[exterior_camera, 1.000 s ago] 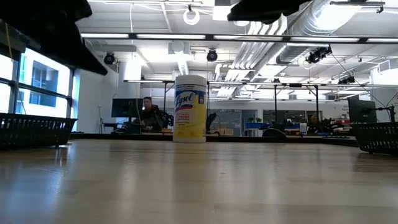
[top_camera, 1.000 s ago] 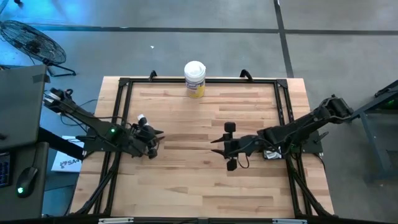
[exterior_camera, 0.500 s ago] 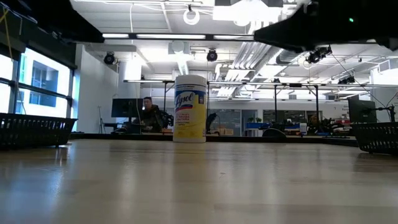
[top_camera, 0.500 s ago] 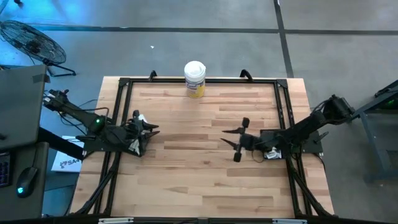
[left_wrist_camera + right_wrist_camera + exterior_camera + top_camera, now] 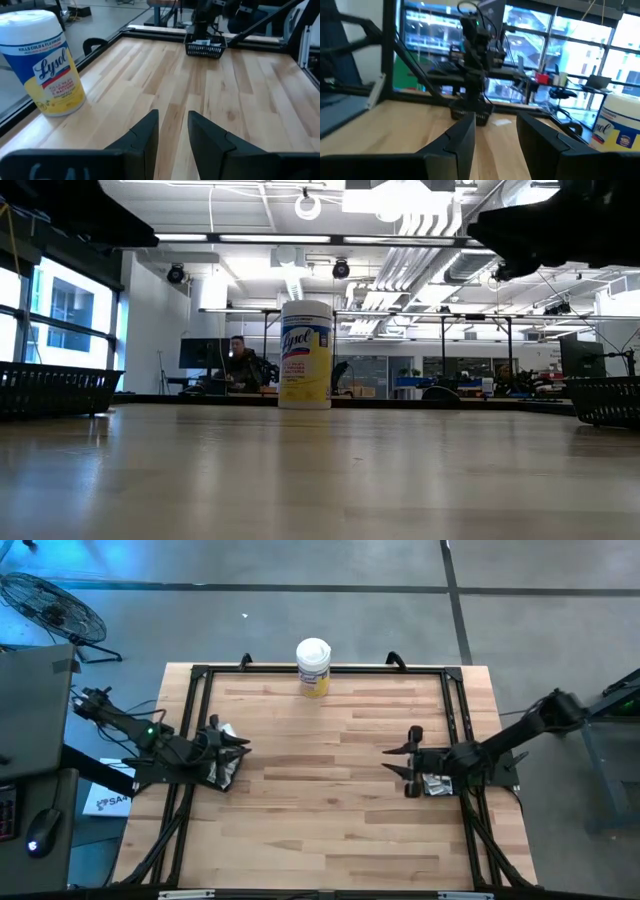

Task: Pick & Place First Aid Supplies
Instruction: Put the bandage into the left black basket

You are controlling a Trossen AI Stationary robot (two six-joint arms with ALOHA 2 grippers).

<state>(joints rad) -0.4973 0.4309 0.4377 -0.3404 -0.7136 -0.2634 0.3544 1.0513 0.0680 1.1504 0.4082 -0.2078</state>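
- Two grippers hang over the table with nothing in them. The left gripper has its fingers parted by a narrow gap, with only bare wood showing through. The right gripper has its fingers set wider apart, and they are just as empty.
- Each arm sits out at its own side of the table. The left one is over the left basket and the right one is by the right basket.
- The first aid supplies show only as pale bits in and around the two dark wire baskets at the side edges. They are too small to sort into strips and squares.
- One small white piece lies on the wood just beside the left basket. I cannot tell whether it is a packet.
- The wide middle of the tabletop shows no packet in the high view or the low view. Only the yellow-labelled canister stands there, upright at the far edge.
- My judgement is that no carry is under way at this moment: nothing is being gripped, lifted or lowered. With the supplies already in baskets, little looks left to do apart from that stray white piece. The pictures do not show which basket is the goal, so the arms could equally be between picks.
- A person sits far behind the table, well clear of the arms.
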